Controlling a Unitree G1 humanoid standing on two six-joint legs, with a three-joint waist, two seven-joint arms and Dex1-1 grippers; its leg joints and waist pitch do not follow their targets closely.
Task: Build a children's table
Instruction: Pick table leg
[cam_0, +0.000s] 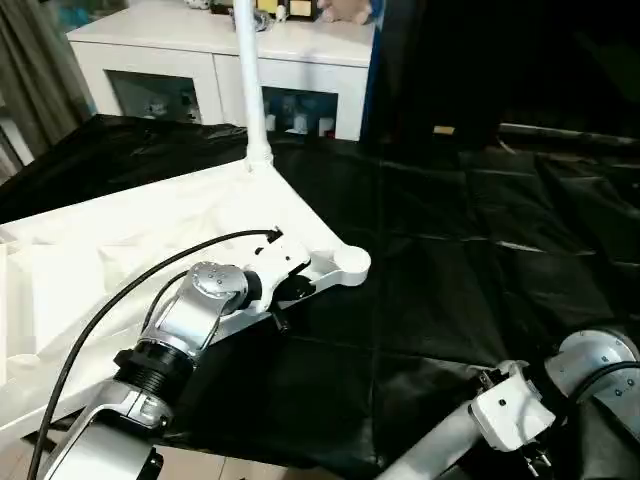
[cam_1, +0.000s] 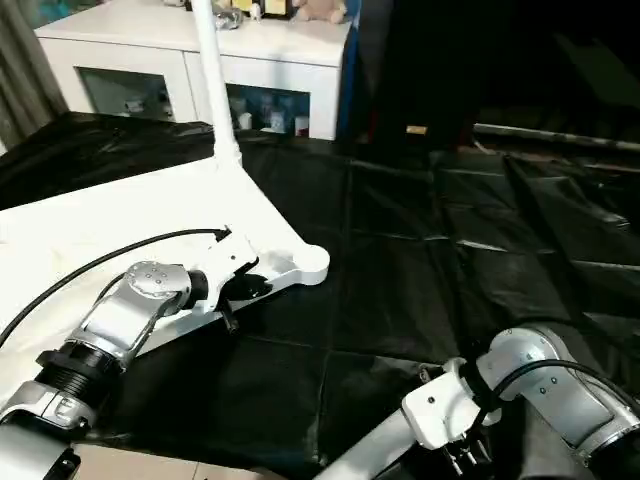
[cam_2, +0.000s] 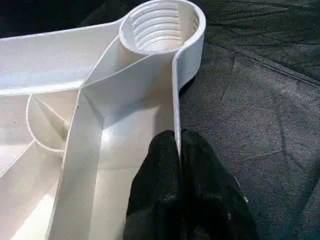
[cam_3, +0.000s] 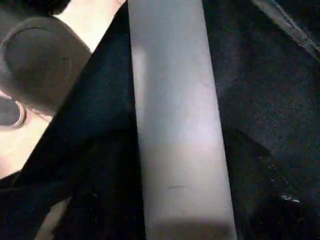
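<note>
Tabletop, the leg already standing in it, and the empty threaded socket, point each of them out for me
Tabletop (cam_0: 120, 240): left eye view, on its upturned ribbed underside.
Standing leg (cam_0: 248, 70): left eye view, midway up the white tube.
Empty threaded socket (cam_2: 161, 26): left wrist view, on its ribbed inner wall.

Upright white tapered tube leg (cam_0: 250, 80) cut off by top edge. White ribbed plastic tabletop (cam_0: 110, 250) runs past left edge. Second white tube leg (cam_3: 175, 120) blurred, both ends cropped.

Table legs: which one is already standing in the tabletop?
The leg rising upright from the tabletop's far corner. The other leg lies at the right gripper, unfitted; the near threaded socket is empty.
</note>
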